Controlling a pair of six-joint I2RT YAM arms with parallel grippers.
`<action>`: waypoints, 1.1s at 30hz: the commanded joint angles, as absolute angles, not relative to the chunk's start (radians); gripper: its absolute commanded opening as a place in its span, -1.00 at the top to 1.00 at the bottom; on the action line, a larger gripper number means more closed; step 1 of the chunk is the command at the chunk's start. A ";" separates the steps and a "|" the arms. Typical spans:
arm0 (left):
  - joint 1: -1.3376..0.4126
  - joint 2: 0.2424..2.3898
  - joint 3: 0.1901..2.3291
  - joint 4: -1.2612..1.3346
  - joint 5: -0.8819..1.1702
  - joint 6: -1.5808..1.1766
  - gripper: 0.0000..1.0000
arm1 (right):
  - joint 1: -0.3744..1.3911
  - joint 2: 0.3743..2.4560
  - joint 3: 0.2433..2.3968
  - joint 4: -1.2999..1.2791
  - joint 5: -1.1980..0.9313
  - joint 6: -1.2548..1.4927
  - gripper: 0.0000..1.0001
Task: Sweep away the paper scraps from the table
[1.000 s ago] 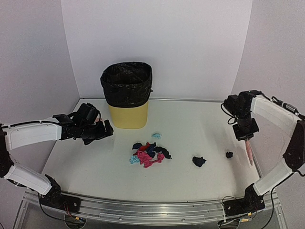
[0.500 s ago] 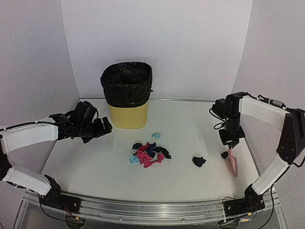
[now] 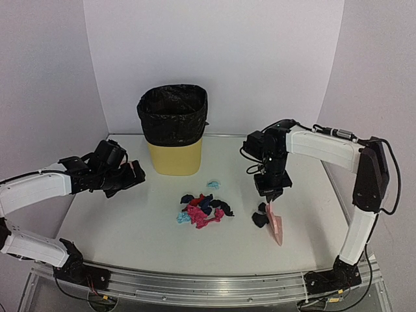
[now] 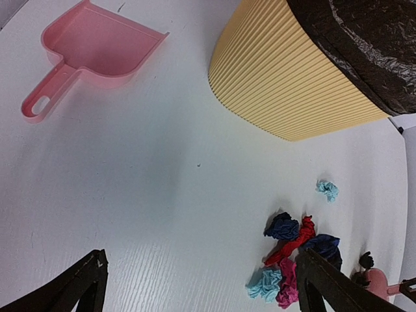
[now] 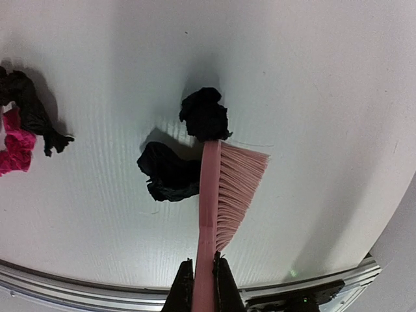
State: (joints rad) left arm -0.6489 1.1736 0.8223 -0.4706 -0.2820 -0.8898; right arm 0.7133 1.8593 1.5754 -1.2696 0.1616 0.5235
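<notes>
1. Top view: the paper scraps (image 3: 203,210) lie clustered mid-table (image 3: 130,227), in front of the bin (image 3: 173,130). The left gripper (image 3: 130,174) hovers left of the bin; its jaws are hard to read here.
2. Left wrist: the jaws are spread wide with nothing between them. The dustpan (image 4: 97,49) lies apart from the bin.
3. Right wrist: the right gripper (image 5: 201,273) is clamped on the brush (image 5: 224,188) handle, and two black wads (image 5: 168,172) touch the brush.

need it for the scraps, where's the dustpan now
In the left wrist view the dustpan lies on the table, upper left, beside the yellow bin.
</notes>
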 commanded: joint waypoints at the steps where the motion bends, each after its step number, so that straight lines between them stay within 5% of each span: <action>1: -0.648 1.130 0.848 -0.565 -0.348 -0.897 -0.99 | 0.745 1.936 1.679 -1.128 0.008 0.612 1.00; 13: -0.647 1.142 0.887 -0.649 -0.361 -0.923 -0.99 | 0.766 1.904 1.776 -1.105 0.073 0.598 1.00; 26: -0.647 1.232 0.934 -0.575 -0.321 -0.871 -0.99 | 0.755 1.502 1.610 -1.227 0.329 0.497 1.00; 33: -0.647 1.280 0.938 -0.560 -0.300 -0.878 -0.99 | 0.563 1.391 1.515 -1.283 0.390 0.452 1.00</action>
